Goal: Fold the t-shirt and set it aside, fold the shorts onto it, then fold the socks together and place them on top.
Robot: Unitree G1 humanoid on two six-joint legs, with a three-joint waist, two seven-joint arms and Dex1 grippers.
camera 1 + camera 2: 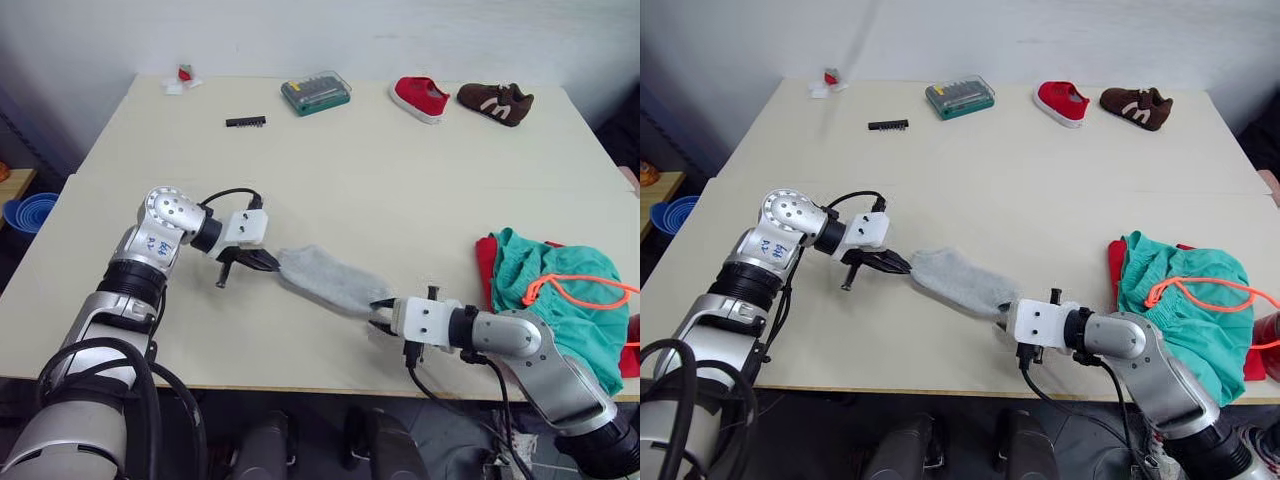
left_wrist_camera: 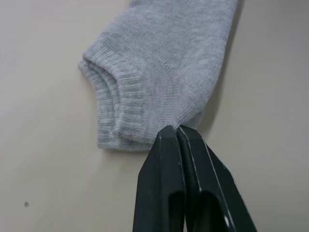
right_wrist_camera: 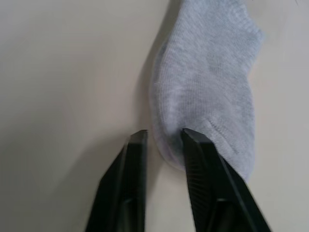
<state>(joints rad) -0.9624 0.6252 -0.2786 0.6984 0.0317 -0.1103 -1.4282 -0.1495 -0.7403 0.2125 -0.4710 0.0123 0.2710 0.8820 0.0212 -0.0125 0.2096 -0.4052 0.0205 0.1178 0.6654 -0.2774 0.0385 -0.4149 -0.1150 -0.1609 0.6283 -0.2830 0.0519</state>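
Left fingers (image 2: 178, 133) shut at socks' (image 1: 330, 280) cuff edge; right fingers (image 3: 164, 137) parted

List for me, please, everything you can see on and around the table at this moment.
socks: pair, light grey, stacked near the table's front edge, between the two claws
shorts: one, teal-green with orange drawstring, front right, lying on the t-shirt
t-shirt: one, red, under the shorts
red shoe: one, far edge
brown shoe: one, right of the red shoe
bit case: one, green with clear lid, far edge
bit strip: one, black, far left
table: one, cream
blue basin: one, off the table's left side
left claw: shut at the socks' cuff end
right claw: open at the socks' toe end
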